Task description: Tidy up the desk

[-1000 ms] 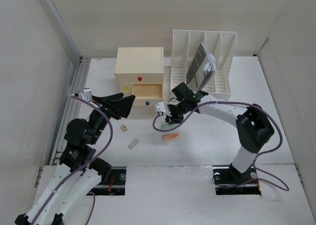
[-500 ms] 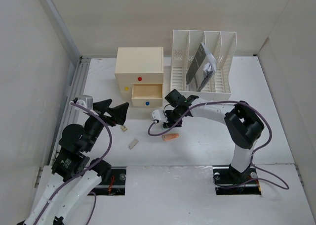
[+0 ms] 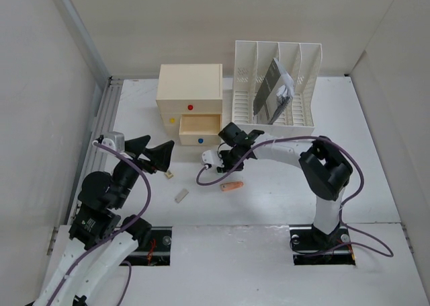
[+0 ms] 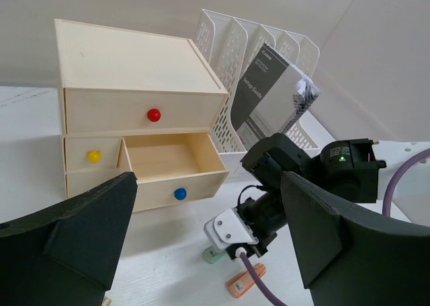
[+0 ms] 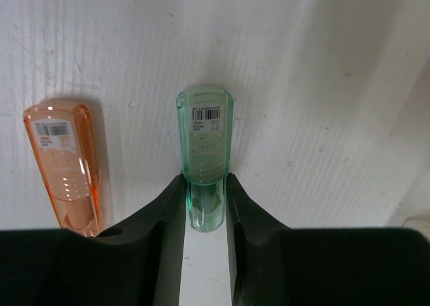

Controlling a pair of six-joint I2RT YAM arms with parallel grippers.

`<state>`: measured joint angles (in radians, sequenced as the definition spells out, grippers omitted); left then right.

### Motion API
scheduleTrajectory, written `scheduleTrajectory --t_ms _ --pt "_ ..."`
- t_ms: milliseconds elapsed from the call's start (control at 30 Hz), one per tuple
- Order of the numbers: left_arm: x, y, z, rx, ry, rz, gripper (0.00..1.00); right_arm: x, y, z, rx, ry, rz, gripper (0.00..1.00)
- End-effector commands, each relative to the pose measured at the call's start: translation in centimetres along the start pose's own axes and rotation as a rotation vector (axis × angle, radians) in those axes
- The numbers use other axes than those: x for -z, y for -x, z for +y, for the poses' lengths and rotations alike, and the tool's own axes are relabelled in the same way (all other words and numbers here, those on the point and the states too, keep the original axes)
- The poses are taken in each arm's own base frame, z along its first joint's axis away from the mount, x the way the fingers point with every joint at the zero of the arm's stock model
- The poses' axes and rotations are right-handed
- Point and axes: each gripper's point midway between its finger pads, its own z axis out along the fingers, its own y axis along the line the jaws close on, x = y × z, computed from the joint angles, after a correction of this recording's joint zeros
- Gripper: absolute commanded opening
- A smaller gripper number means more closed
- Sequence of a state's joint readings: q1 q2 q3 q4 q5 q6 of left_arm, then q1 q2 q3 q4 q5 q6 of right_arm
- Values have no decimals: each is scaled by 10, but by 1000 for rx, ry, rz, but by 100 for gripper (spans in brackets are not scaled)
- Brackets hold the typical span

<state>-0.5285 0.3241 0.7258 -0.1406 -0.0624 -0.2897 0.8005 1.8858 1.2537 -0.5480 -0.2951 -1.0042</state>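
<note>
**Right fingers pinch a green case**

At the lower left of the top view, the left gripper [image 3: 152, 151] gapes wide, holding nothing. Mid-frame on the white desk [image 3: 282, 178], the right gripper [image 5: 205, 188] is clenched on a green case [image 5: 205, 134] that lies beside an orange case [image 5: 64, 158]. Beyond, at upper centre, stand the drawer box [image 3: 189, 84] and the file rack [image 3: 306, 57].

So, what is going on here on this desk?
The right gripper is shut on a translucent green plastic case that lies on the white desk. A similar translucent orange plastic case lies beside it, untouched. The left gripper hangs open and empty near the small cream wooden drawer box, whose lower drawer with the blue knob is pulled out.
</note>
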Motion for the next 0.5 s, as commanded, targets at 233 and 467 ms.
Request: scheduleTrajectory --t_ms 233,467 --pt "2 8 1 -10 3 -41 86 77 107 -20 115 -39 -322 8" --pt "1 5 3 -2 15 -36 87 124 159 -51 158 -142 -471 8"
